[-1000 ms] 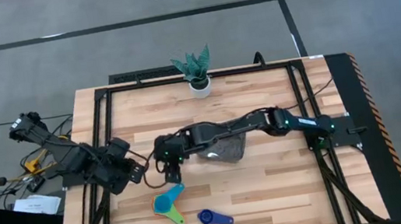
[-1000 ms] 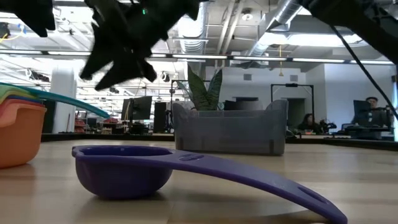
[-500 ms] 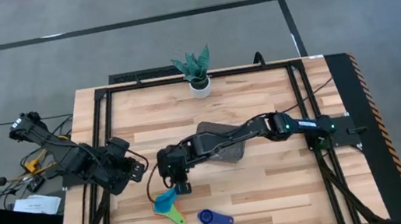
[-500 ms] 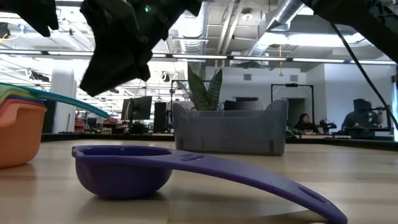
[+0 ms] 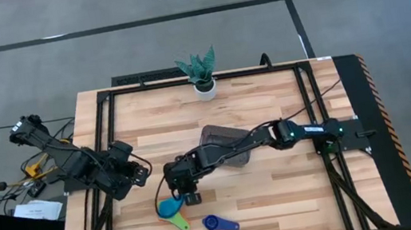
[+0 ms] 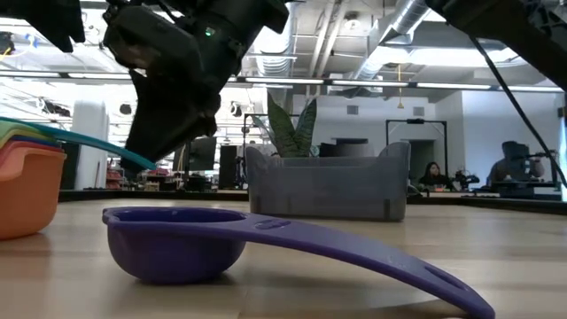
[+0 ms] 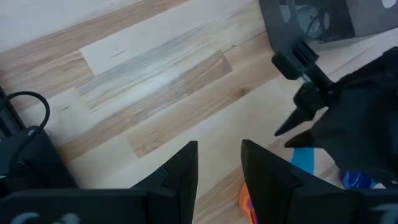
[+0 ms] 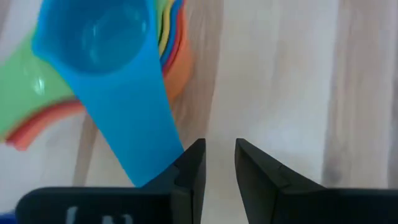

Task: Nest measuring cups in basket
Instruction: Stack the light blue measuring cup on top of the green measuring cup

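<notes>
Several measuring cups sit nested in a stack (image 5: 172,208) near the table's front: orange (image 6: 27,190) at the bottom, green and yellow rims between, and the light blue cup (image 8: 99,37) on top. The dark blue cup (image 5: 221,224) lies alone on its bowl to the right of the stack. The basket (image 5: 224,143) stands at mid-table, partly under my right arm. My right gripper (image 5: 187,194) hangs narrowly open just behind the stack, fingers pointing down. My left gripper (image 5: 137,173) waits at the left, narrowly open. My right gripper (image 8: 221,155) comes from above beside the free end of the light blue cup's handle (image 8: 149,149). The handle lies outside the gap, next to one finger (image 8: 189,168). I cannot tell whether that finger touches it.
A white pot with a green plant (image 5: 201,73) stands at the far edge. Black frame rails (image 5: 104,137) run along the table's left and right sides. Bare wood (image 5: 281,193) lies right of the dark blue cup. Cables trail off the table by my left arm.
My right gripper has moved toward the table's near edge and down, from beside the basket to the nested stack. The cups and the basket have stayed in place.
</notes>
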Robot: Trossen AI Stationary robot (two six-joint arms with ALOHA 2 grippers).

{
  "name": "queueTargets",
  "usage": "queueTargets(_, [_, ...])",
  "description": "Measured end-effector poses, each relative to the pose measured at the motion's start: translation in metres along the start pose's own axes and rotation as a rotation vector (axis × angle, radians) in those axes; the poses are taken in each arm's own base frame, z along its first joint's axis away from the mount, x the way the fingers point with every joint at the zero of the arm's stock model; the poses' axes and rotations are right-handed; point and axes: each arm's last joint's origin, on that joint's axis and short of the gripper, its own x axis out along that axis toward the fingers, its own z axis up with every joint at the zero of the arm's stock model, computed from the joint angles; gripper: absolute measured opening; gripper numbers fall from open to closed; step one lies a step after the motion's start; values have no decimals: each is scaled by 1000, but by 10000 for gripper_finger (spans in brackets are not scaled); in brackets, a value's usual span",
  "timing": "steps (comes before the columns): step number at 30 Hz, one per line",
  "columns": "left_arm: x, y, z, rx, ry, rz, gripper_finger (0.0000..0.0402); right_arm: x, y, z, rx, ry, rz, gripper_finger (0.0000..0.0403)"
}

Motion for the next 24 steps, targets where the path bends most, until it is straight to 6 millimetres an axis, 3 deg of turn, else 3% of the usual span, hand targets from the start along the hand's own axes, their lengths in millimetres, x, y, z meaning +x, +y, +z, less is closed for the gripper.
queueTargets(10, [0,0,0,8,-1,0,109,0,33,-9,-37,78,106,109])
queueTargets(17, [0,0,0,11,-2,0,109,0,35,-6,-21,51,128,107])
queueTargets(24, [0,0,0,11,-2,0,109,1,50,-4,-16,31,199,96])
